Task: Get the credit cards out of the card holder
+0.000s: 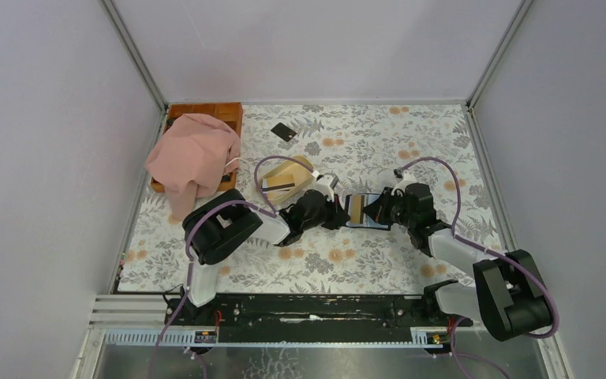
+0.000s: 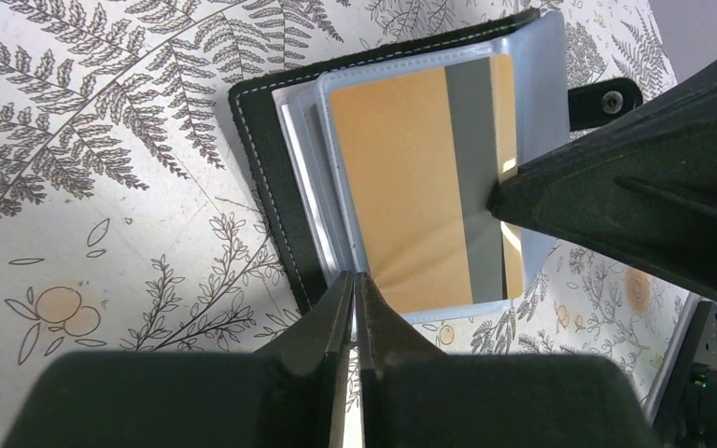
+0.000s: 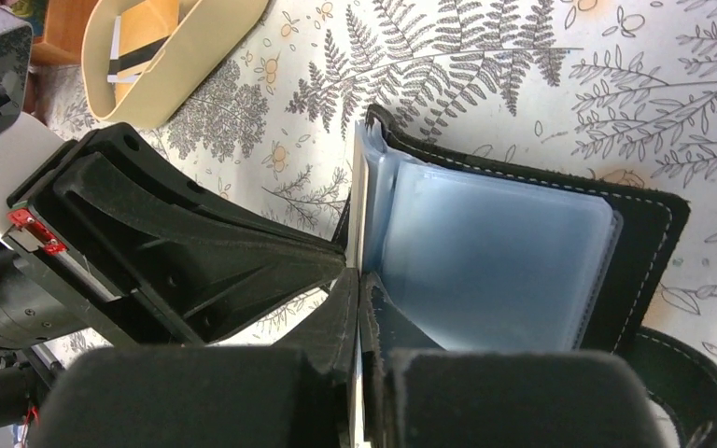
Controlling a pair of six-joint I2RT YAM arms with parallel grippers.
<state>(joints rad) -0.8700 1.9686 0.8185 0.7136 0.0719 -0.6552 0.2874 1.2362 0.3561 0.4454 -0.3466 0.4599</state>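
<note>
The card holder lies open on the table between both grippers, black cover down and blue-grey clear sleeves up. An orange credit card with a grey stripe sits inside the top sleeve. My left gripper is shut, its tips pinching that sleeve's near edge. My right gripper is shut on a sleeve leaf that stands upright. Its finger touches the card's far edge. A thin black card lies alone on the table farther back.
A beige oval dish left of the holder holds a gold card with a black stripe. A pink cloth drapes over a wooden tray at the back left. Grey walls surround the table.
</note>
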